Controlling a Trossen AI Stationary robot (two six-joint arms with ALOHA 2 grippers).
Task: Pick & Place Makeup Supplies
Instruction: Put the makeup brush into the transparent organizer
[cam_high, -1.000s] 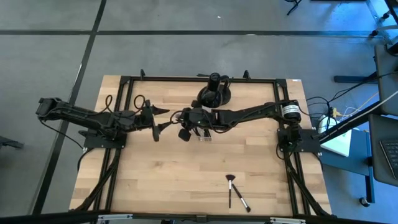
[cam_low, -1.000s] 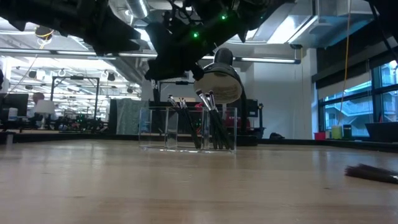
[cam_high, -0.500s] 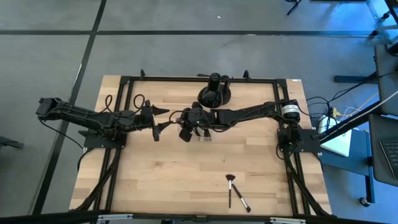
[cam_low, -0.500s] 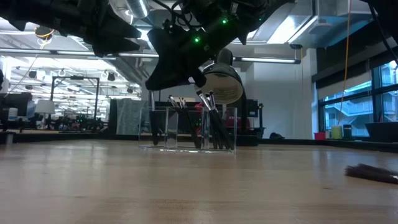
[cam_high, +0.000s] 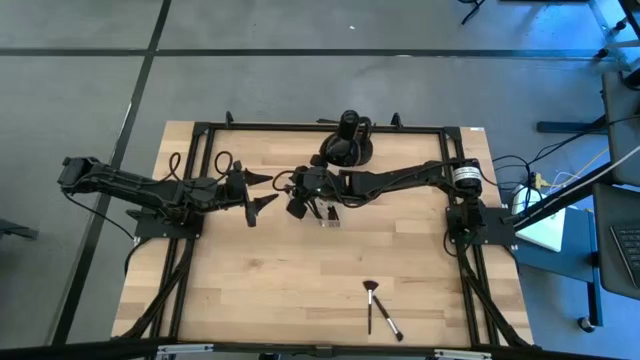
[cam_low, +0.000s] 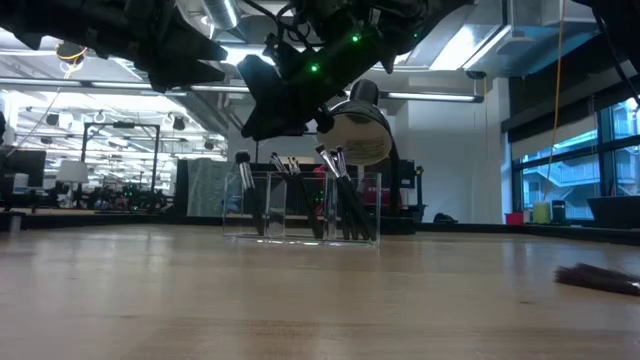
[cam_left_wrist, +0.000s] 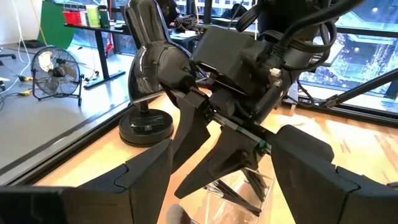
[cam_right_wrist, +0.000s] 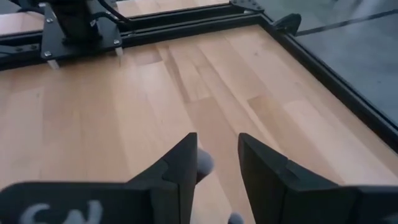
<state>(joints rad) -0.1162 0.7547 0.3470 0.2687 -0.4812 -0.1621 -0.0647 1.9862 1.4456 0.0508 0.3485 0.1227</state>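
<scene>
- My right end effector (cam_high: 296, 207) is hanging above the tray (cam_low: 300, 205), fingers slightly parted, gripping nothing.
- My left end effector (cam_high: 262, 190) is waiting beside it, spread wide, empty.
- Brushes (cam_low: 340, 195) are standing in the tray.
- Two brushes (cam_high: 378, 308) are lying on the desk (cam_high: 250, 280), close together.

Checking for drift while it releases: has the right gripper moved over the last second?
Yes. In the high view the right gripper has shifted slightly toward the table's far edge, nearer the black rounded object, over the clear organiser tray.
</scene>
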